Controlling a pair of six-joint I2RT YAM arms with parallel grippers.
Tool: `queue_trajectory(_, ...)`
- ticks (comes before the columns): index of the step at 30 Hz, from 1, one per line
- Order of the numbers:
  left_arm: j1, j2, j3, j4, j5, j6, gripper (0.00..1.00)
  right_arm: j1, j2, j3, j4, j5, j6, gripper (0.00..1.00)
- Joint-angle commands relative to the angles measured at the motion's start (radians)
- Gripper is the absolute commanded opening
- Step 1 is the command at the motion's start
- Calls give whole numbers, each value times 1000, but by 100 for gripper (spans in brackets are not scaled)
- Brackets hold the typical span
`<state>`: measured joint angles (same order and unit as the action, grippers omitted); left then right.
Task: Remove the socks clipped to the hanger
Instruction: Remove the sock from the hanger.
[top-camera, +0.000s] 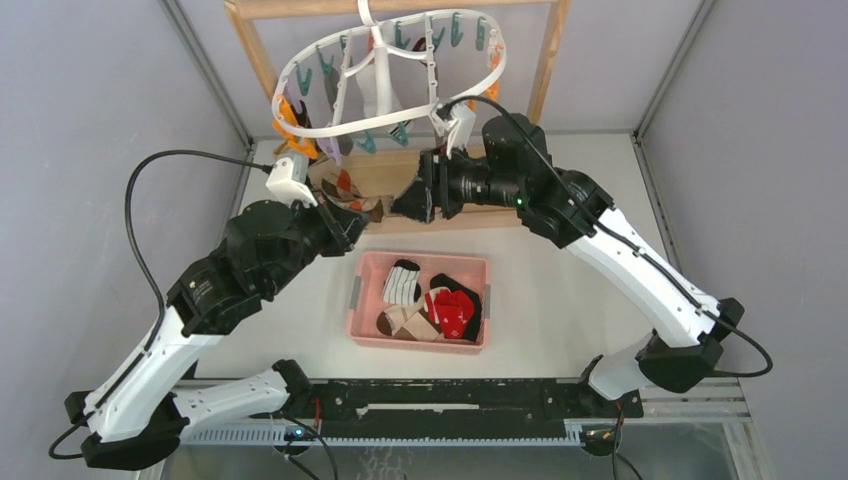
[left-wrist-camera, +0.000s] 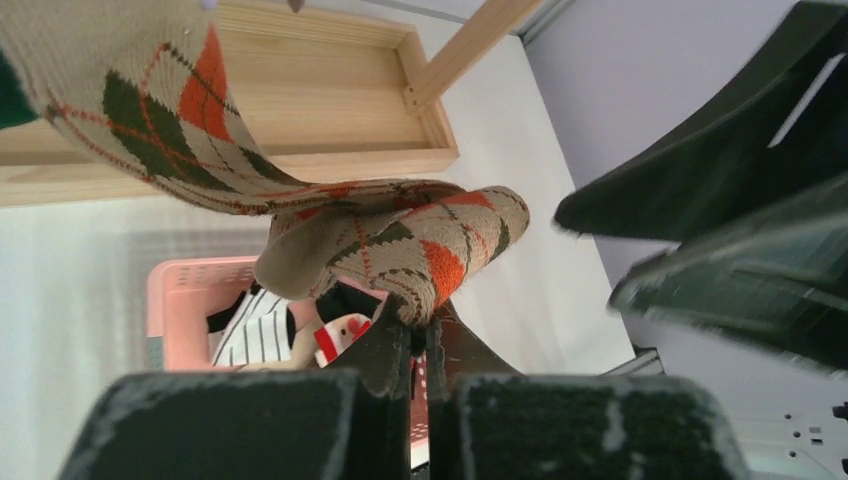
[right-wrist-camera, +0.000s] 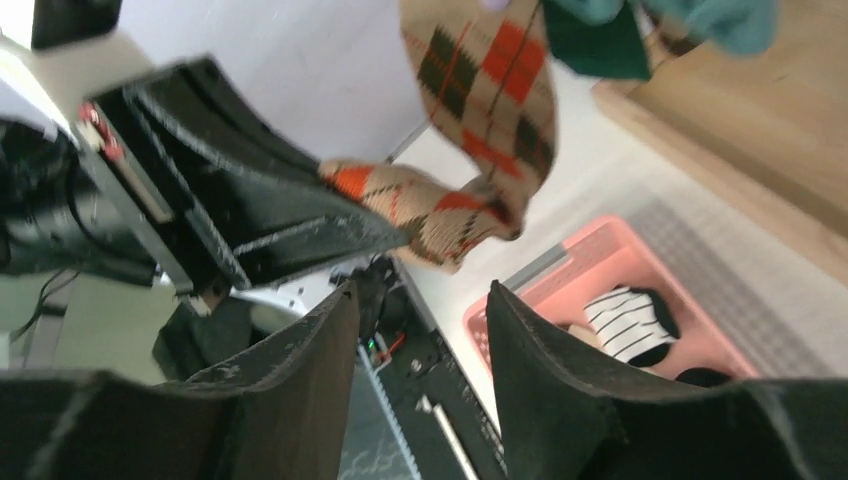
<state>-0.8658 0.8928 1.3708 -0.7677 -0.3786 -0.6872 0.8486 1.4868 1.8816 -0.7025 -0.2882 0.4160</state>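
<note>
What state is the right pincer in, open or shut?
Open. The right pincer shows its two fingers apart with nothing between them; the argyle sock hangs beyond, pinched by the left pincer.

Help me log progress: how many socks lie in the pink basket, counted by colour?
white black-striped sock: 1
beige-and-brown sock: 1
red patterned sock: 1
black sock: 1
Total: 4 socks showing in the pink basket; any buried beneath cannot be seen.
</note>
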Motion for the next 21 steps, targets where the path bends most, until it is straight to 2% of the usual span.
queue_trajectory(1, -5, 12, 33, 110, 101, 26, 0, -30, -111, -173, 221, -201, 83, 61)
queue_trajectory(5, -5, 12, 17, 136, 168, 20, 0, -25, -165, -264, 288, -170, 17, 64)
queue_trajectory(21, -4, 19, 18, 20, 313, -9, 0, -42, -201, -209, 161, -154, -400, 65)
